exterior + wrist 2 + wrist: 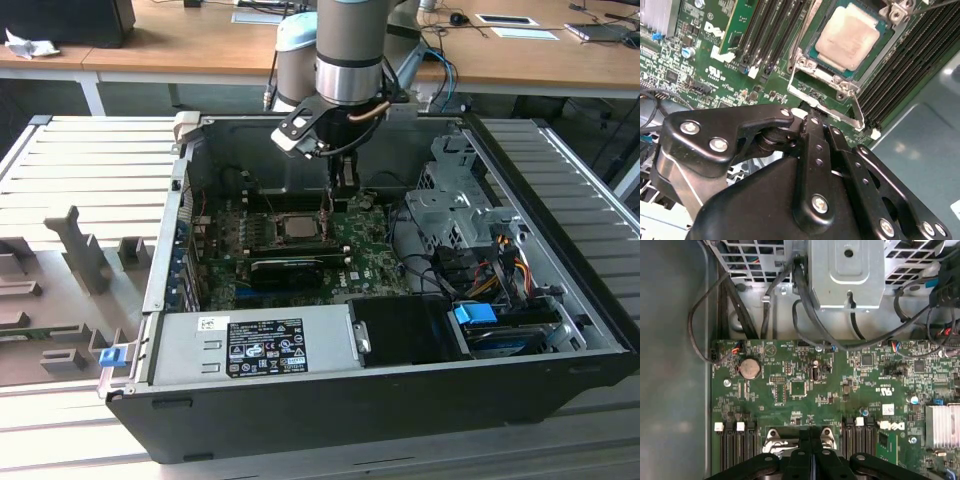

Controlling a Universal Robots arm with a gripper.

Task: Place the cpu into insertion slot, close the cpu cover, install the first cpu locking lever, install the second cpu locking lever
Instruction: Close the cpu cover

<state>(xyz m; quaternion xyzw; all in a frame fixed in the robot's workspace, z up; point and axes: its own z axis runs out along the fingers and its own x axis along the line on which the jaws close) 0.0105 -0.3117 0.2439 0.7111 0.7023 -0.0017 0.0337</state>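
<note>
The cpu [847, 37] sits in the insertion slot [801, 61], with the jaws of the gripper [807, 119] pinched narrow beside the open cpu cover [827, 107], where a glancing push might slip and knock the cpu askew.

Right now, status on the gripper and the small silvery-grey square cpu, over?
Black gripper shut, low at the socket edge. Silvery-grey square cpu seated in the metal-framed insertion slot. Thin silvery lever close by the gripper.

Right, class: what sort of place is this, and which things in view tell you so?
Most likely a robotics lab or test workshop: a robot arm reaches into an open PC case on a slatted metal bench, with wooden desks behind.
</note>
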